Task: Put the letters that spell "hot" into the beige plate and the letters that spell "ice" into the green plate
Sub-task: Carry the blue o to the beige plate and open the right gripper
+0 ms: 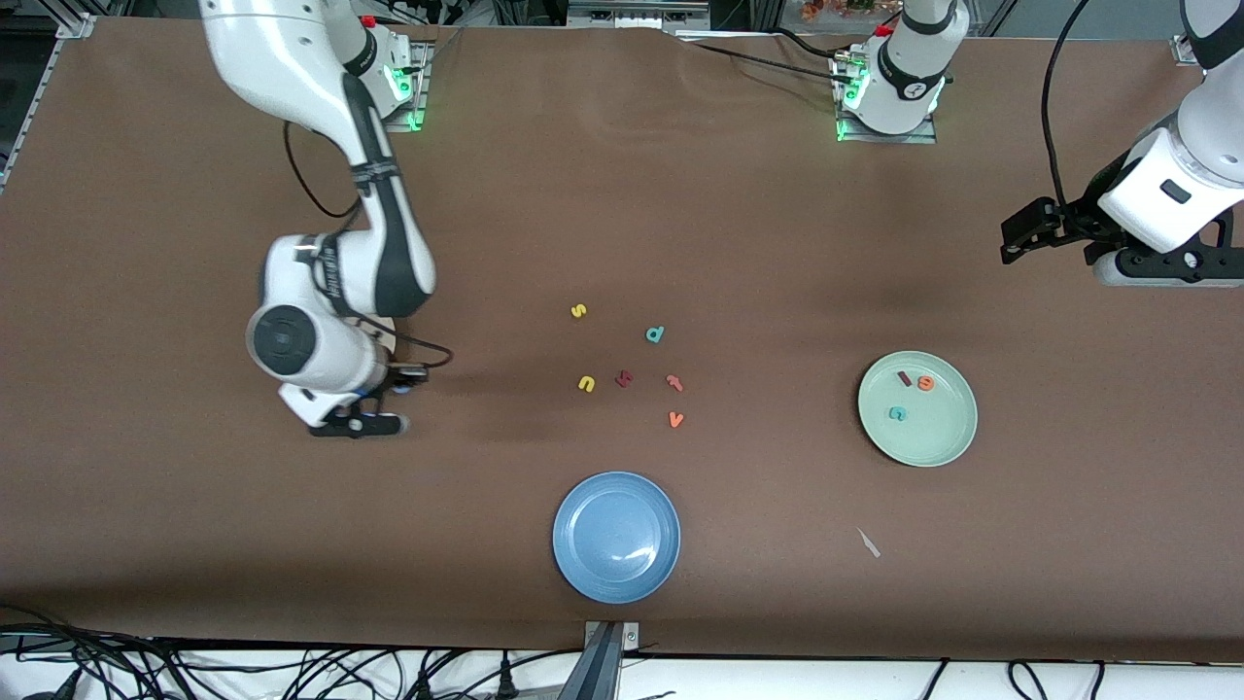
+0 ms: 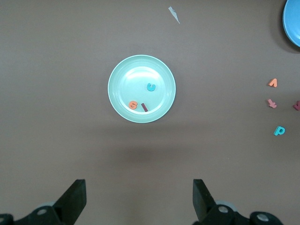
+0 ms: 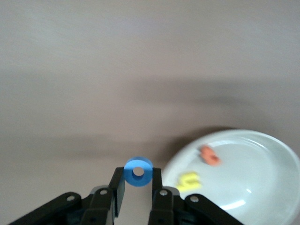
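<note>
The right gripper (image 3: pixel 138 187) pinches the blue o (image 3: pixel 138 171) beside the beige plate (image 3: pixel 262 187), which the arm hides from the front camera. The left gripper (image 2: pixel 139 199) waits wide open, empty, over bare table at the left arm's end.

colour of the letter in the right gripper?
Blue: the ring-shaped o, clearest in the right wrist view.

A brown matte table covering (image 1: pixel 622 194) fills almost the whole front view, smooth. Soft overhead light leaves dull shadows on it. Along the camera's edge runs a white strip (image 1: pixel 292 671) strewn with black cables (image 1: pixel 117 666), and a grey metal bracket (image 1: pixel 607 656) sits at its middle. Past the table's upper edge, aluminium framing (image 1: pixel 637 12) and dark clutter show. Green indicator lights (image 1: pixel 413 117) glow on the arm bases.
</note>
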Available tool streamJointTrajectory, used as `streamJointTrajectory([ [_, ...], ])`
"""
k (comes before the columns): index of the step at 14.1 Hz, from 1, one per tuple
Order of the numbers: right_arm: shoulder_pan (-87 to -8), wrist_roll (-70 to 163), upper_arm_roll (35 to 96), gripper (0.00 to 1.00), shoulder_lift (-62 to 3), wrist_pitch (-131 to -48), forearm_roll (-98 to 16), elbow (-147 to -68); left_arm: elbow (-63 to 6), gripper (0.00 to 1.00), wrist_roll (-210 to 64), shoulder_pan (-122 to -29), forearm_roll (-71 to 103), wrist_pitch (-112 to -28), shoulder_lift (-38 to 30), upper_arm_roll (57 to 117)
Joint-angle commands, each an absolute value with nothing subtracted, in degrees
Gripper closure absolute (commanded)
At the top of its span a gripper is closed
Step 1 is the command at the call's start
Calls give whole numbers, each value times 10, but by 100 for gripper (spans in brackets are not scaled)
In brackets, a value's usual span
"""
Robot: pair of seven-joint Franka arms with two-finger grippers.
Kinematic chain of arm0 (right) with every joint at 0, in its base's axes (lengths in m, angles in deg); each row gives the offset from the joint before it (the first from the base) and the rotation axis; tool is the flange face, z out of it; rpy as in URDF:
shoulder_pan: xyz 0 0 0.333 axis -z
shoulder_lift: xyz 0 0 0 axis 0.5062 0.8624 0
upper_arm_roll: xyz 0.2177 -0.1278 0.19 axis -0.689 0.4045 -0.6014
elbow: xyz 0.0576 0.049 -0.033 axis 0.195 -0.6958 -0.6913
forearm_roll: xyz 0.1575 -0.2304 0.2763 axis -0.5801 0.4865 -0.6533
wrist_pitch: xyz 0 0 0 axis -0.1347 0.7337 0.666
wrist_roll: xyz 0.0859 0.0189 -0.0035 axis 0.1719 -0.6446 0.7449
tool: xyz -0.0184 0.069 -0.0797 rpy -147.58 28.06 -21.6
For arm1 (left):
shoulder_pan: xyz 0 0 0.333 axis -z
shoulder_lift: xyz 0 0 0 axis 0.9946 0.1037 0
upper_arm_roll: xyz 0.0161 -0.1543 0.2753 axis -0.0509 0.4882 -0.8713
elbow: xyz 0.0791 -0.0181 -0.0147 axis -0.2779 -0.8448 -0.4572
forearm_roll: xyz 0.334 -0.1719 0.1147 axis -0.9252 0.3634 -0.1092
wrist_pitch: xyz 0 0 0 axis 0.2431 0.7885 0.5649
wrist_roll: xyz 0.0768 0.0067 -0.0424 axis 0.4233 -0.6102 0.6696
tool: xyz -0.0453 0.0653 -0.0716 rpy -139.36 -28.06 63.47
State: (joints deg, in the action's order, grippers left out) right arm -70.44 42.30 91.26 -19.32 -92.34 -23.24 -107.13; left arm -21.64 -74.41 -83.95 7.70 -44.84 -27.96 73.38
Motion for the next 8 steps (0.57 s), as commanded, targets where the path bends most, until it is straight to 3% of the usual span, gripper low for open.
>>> streamJointTrajectory([
  [1, -710, 494, 952, 93, -270, -975, -243, -1202, -197, 0, -753, -840, 66, -434, -270, 737],
  [4, -708, 513, 961, 87, -268, -1037, -246, -1254, -197, 0, -753, -840, 66, -434, -270, 737],
  [5, -708, 510, 961, 57, -268, -1044, -247, -1263, -197, 0, -752, -840, 67, -434, -270, 737],
  [6, -708, 503, 962, 1, -268, -1037, -247, -1260, -196, 0, -749, -839, 67, -434, -270, 737],
  [8, -708, 472, 962, 0, -267, -975, -246, -1213, -196, 0, -749, -838, 67, -434, -270, 738],
])
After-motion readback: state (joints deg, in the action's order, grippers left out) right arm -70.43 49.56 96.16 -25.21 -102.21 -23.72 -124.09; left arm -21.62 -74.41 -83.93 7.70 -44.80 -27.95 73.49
